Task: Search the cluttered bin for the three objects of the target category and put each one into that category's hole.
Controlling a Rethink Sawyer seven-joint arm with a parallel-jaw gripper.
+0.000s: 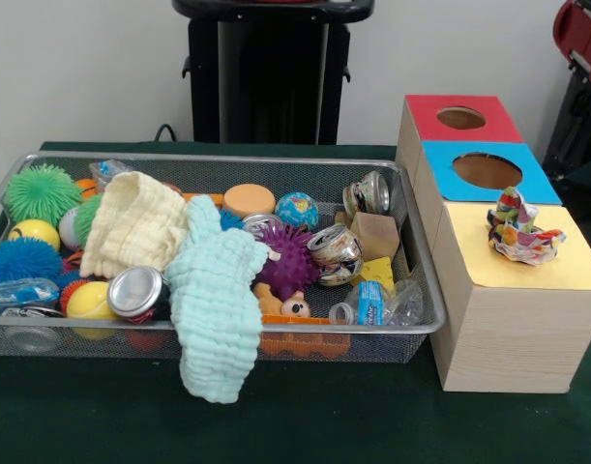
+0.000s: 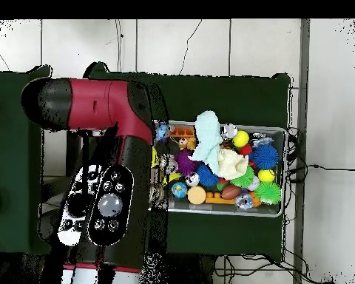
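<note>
The bin [image 1: 227, 158] is a wide silver wire-mesh basket on the green table, full of clutter; it also shows in the overhead view [image 2: 284, 170]. To its right stands the yellow-topped wooden box [image 1: 527, 275]. A crumpled colourful wad [image 1: 520, 230] lies on its top, and no round hole shows there. In the bin lie crushed cans [image 1: 137, 290] [image 1: 336, 253] [image 1: 369, 193], spiky balls [image 1: 42, 191] [image 1: 287, 261] and a mint cloth [image 1: 216, 300] that hangs over the front rim. No gripper shows in either view. In the overhead view only the red and black arm [image 2: 99, 148] shows, left of the bin.
Behind the yellow box stand a blue-topped box [image 1: 440, 179] and a red-topped box [image 1: 430, 116], each with an open round hole. A pale yellow cloth [image 1: 135, 224], a small cardboard box [image 1: 376, 235] and a crushed plastic bottle [image 1: 377, 304] also lie in the bin. The black pedestal [image 1: 271, 68] stands behind.
</note>
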